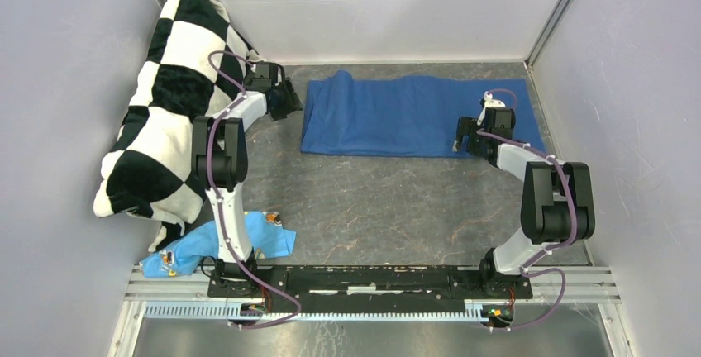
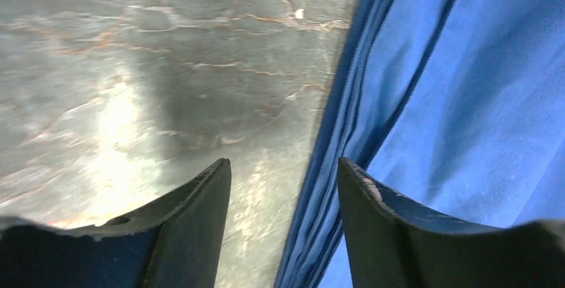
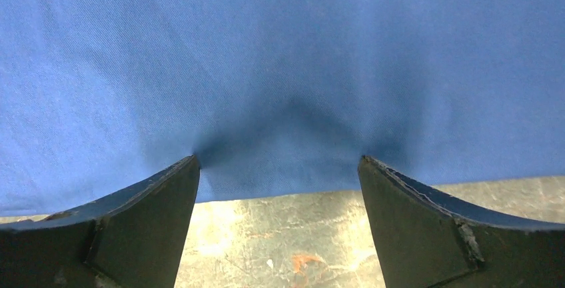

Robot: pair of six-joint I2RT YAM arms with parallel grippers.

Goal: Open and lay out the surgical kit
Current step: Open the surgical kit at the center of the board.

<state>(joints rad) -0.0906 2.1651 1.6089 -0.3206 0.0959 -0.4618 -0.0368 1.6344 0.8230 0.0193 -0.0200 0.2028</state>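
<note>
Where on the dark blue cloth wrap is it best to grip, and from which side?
Probably the layered edge at the left end of the dark blue cloth wrap: the folds stack there with free lips on the table. Come in low from the left, where the open left gripper is. The top is smooth.

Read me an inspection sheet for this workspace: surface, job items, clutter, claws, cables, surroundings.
Surface: grey marbled tabletop.
Job's things: dark blue cloth wrap, spread in a long strip at the far side; no instruments showing.
Clutter: black-and-white checkered pillow against left wall; light blue patterned cloth scrap by left base.
Claws: left claw open at wrap's left edge; right claw open over its near edge.
Cables: purple cables along both arms.
Surroundings: grey enclosure walls.
</note>
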